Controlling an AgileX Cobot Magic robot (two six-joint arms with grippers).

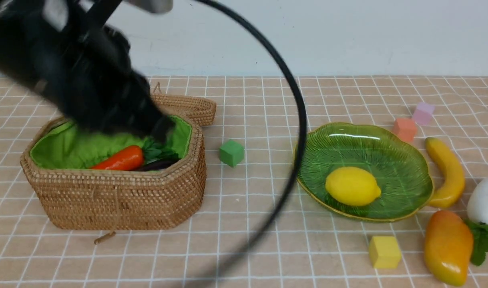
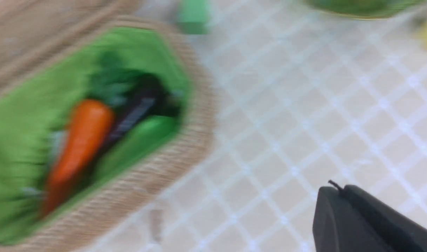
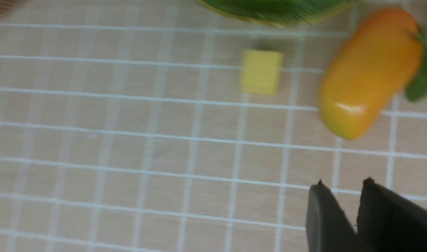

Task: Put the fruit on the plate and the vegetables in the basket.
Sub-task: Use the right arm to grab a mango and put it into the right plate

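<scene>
Checked beige cloth covers the worktop (image 1: 260,104) below a pale wall. Our left jaws read as shut and empty: the left wrist view shows one dark mass hanging over the cloth just beside the basket (image 1: 115,200). The carrot (image 1: 121,159), eggplant (image 1: 157,165) and light green gourd (image 2: 139,140) lie on the basket's lining. Our right jaws stand slightly apart with nothing between them, above bare cloth near the mango (image 3: 369,70). Further out, the lemon (image 1: 352,186) sits on the plate (image 1: 388,148) and the banana (image 1: 448,172) lies on the cloth just beside it. The radish (image 1: 486,200) has its leaves just beside the mango. We judge the mango light, stiff and glossy, so likely slippery. We would take it across its narrower middle, jaws square to its length. We would take the radish by its white body, not the leaves.
</scene>
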